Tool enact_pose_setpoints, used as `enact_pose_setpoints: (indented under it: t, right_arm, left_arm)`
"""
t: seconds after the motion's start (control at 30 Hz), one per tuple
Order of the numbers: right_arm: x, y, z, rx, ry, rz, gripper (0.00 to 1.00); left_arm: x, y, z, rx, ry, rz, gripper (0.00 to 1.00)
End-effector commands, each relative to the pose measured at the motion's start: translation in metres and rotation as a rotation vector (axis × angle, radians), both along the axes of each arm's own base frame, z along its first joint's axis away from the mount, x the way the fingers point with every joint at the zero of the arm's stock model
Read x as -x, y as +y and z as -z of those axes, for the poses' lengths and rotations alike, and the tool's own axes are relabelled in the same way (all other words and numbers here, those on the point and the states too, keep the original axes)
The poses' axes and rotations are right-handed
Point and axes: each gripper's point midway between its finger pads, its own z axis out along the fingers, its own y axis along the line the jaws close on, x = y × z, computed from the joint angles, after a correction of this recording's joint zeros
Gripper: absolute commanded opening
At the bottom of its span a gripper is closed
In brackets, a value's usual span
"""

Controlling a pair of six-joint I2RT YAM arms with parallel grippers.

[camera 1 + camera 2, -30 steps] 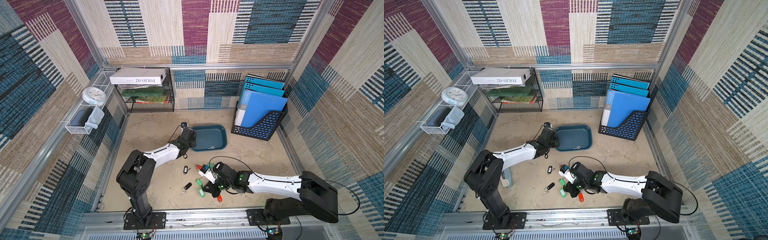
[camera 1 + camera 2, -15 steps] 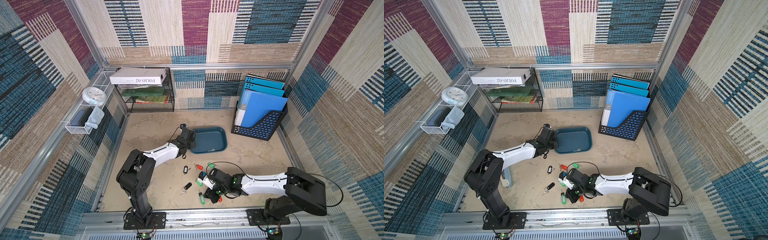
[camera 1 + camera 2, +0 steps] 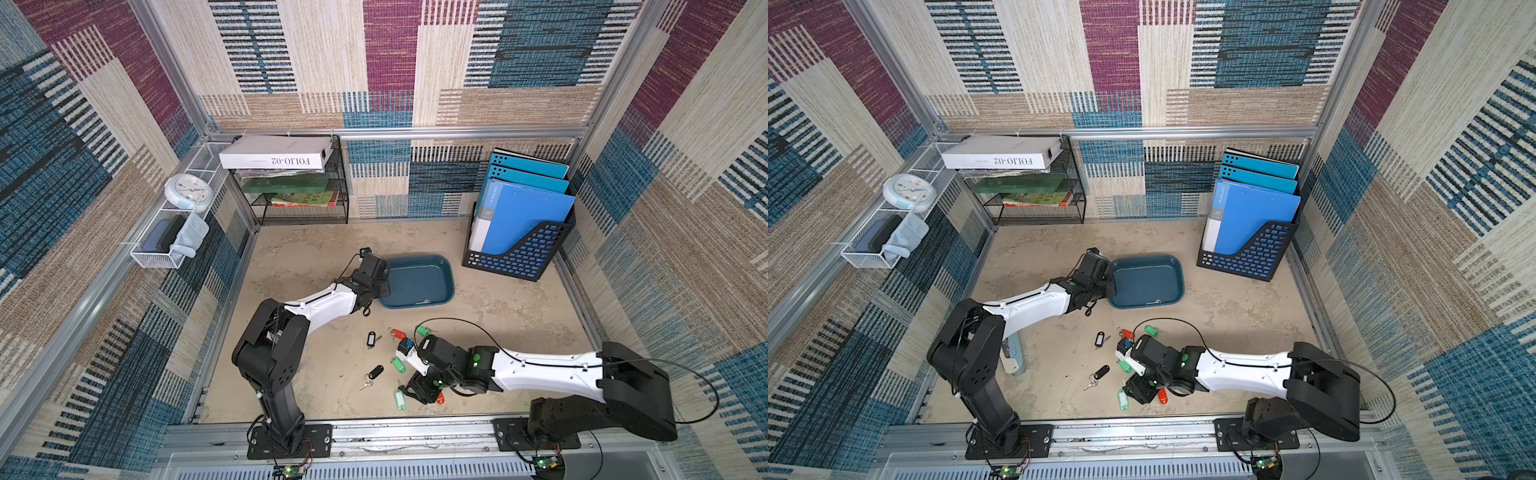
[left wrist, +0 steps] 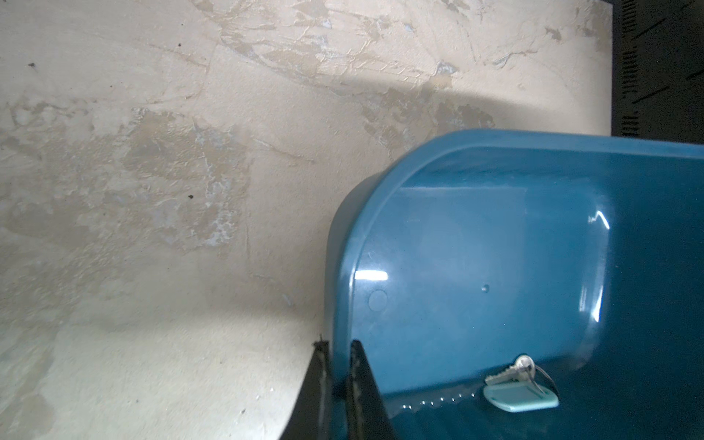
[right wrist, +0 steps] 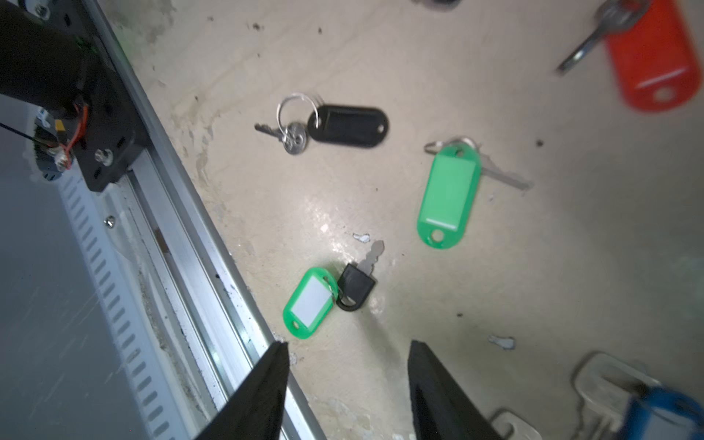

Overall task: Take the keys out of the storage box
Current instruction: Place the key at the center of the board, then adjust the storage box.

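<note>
— Where does the job stand?

— Nearly done, by my reading. 1 key with a pale teal tag lies in the box, flat on its floor close to a wall. The other keys lie scattered on the table in front of the box, well apart from it.

— And the grippers?

— Your left gripper is clamped on the side wall of the box, 1 finger inside and 1 outside, which should steady it. Your right gripper hangs low over the table by the front rail. Its jaws are apart with nothing between them, and a green-tagged key lies just ahead of its fingertips.

— So what next?

— Bring your right arm over to the box and fetch the key with the pale teal tag. It calls for care, because the tag is thin and flat and sits close to the wall. Come down with the jaws apart, straddle the tag or the ring, and close low. I judge you should hold the left grip, or the light box may slide when you scrape its floor. Mind that the 2 arms do not crowd each other, as both will be at the box
</note>
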Motion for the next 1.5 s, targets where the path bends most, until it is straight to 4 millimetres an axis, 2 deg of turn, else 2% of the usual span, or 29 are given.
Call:
enact_pose_setpoints:
  t: [0.0,0.07,0.17,0.23,0.3,0.37,0.53,0.67,0.7,0.77,0.8,0.83,0.9,0.93,1.0,1.03,1.13,1.17,1.2,1.37,1.47]
  right_arm:
    - [-0.055,-0.032,-0.030,0.039,-0.212,0.295,0.75]
    - [-0.093,-0.054,-0.056,0.003,-0.295,0.493,0.86]
    - [-0.149,-0.092,-0.085,-0.067,-0.337,0.755,0.90]
    - [-0.177,-0.116,-0.100,-0.074,-0.366,0.908,0.89]
    - [-0.197,-0.130,-0.112,-0.064,-0.408,1.000,0.90]
    - [-0.215,-0.130,-0.110,-0.050,-0.398,1.014,0.90]
    - [-0.247,-0.128,-0.071,0.060,-0.323,1.022,0.82]
    - [-0.258,-0.133,-0.046,0.079,-0.271,1.048,0.73]
    - [-0.260,-0.131,-0.040,0.063,-0.253,1.042,0.68]
    - [-0.262,-0.124,-0.030,0.044,-0.221,1.012,0.52]
    - [-0.262,-0.121,-0.025,0.046,-0.208,1.006,0.40]
    - [-0.262,-0.119,-0.020,0.055,-0.198,0.999,0.31]
    - [-0.262,-0.118,-0.013,0.061,-0.188,0.996,0.19]
    - [-0.262,-0.118,-0.011,0.065,-0.189,0.995,0.14]
    - [-0.263,-0.119,-0.011,0.048,-0.202,0.994,0.08]
    - [-0.262,-0.119,-0.012,0.038,-0.210,0.993,0.05]
    - [-0.264,-0.122,-0.025,-0.016,-0.275,0.992,0.00]
    - [-0.266,-0.125,-0.034,-0.040,-0.318,0.999,0.00]
    - [-0.268,-0.127,-0.043,-0.061,-0.360,0.998,0.00]
    - [-0.279,-0.140,-0.102,-0.197,-0.633,1.016,0.00]
    - [-0.279,-0.141,-0.128,-0.289,-0.755,0.993,0.00]
  left_arm:
    - [0.003,-0.003,-0.010,0.008,-0.008,0.037,0.00]
    - [0.007,-0.004,-0.017,0.007,-0.020,0.067,0.00]
    - [0.014,-0.004,-0.029,0.014,-0.060,0.113,0.00]
    - [0.018,-0.006,-0.036,0.027,-0.096,0.149,0.00]
    - [0.021,-0.008,-0.040,0.030,-0.117,0.179,0.00]
    - [0.023,-0.009,-0.041,0.035,-0.128,0.196,0.00]
    - [0.023,-0.012,-0.038,0.040,-0.141,0.216,0.00]
    - [0.023,-0.012,-0.038,0.044,-0.155,0.221,0.00]
    - [0.023,-0.013,-0.038,0.046,-0.156,0.223,0.00]
    - [0.022,-0.014,-0.038,0.045,-0.157,0.228,0.00]
    - [0.022,-0.014,-0.039,0.046,-0.159,0.226,0.03]
    - [0.022,-0.014,-0.040,0.044,-0.157,0.225,0.10]
    - [0.022,-0.014,-0.044,0.047,-0.163,0.224,0.17]
    - [0.022,-0.013,-0.045,0.049,-0.169,0.222,0.22]
    - [0.022,-0.013,-0.051,0.053,-0.186,0.222,0.24]
    - [0.022,-0.011,-0.052,0.052,-0.186,0.217,0.29]
    - [0.023,-0.010,-0.059,0.062,-0.184,0.208,0.56]
    - [0.024,-0.008,-0.062,0.067,-0.183,0.202,0.67]
    - [0.024,-0.007,-0.067,0.075,-0.183,0.191,0.73]
    - [0.036,0.007,-0.101,0.104,-0.184,0.141,0.87]
    - [0.050,0.003,-0.118,0.158,-0.169,0.173,0.93]
